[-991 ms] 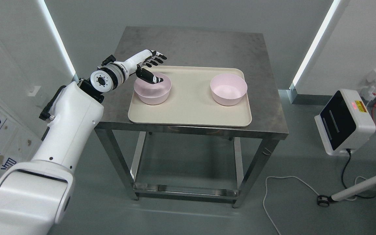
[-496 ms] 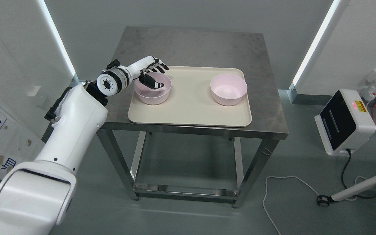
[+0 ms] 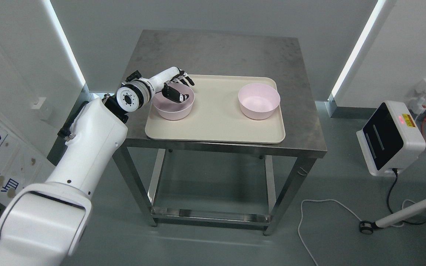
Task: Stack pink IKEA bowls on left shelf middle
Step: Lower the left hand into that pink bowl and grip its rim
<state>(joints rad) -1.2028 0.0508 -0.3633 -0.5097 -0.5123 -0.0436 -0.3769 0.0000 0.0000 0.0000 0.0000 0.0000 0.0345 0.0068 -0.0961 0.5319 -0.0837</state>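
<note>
Two pink bowls stand on a beige tray (image 3: 216, 125) on a steel table. The left bowl (image 3: 171, 111) is at the tray's left end, the right bowl (image 3: 259, 101) at its right end, well apart. My left hand (image 3: 182, 88) reaches in from the left over the left bowl's far rim. Its black thumb (image 3: 175, 96) hangs inside the bowl and its fingers (image 3: 185, 78) stretch just behind the rim. The fingers are closing on the bowl's rim. My right arm is out of view.
The steel table (image 3: 216, 51) has bare top behind the tray and a lower frame beneath. A white box with a black panel (image 3: 390, 138) sits on the floor at the right, with cables and a white pole near it. Grey walls stand close on both sides.
My left hand has dropped and shifted slightly right, so the thumb now sits deeper in the left bowl and the fingers are lower behind its rim. Both bowls stay put.
</note>
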